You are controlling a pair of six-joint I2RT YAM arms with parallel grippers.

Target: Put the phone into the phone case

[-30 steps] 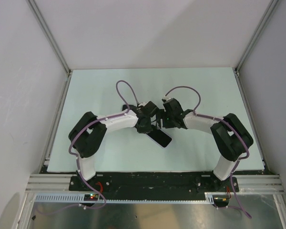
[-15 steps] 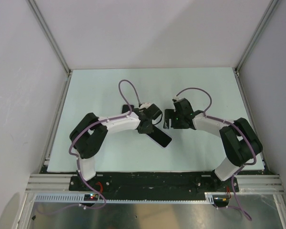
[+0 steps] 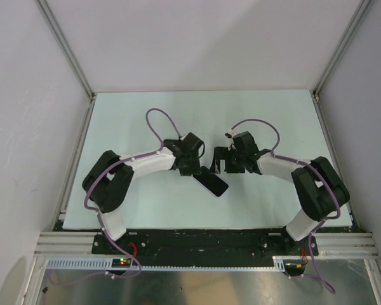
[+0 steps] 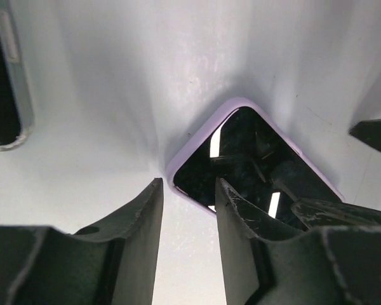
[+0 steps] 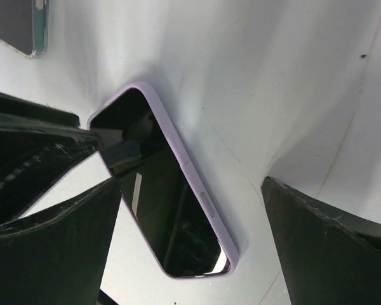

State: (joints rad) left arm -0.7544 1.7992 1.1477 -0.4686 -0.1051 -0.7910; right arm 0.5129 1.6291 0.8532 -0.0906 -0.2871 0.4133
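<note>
The phone point(image 5: 159, 203) lies flat inside the lilac case point(image 5: 208, 206) on the table point(image 3: 273, 114). The left claw point(image 4: 189, 187), over the phone's corner, is partly open and empty. The right claw point(image 5: 190, 181), beside the phone, gapes wide and empty.

You had bright, even light from overhead. It washed the pale tabletop point(image 3: 133, 121) nearly white, with only soft grey shadows. In both wrist views the phone point(image 5: 162, 197) screen threw white glare streaks, and the near jaws, from 4 to 8 o'clock, were dark and blurred.
</note>
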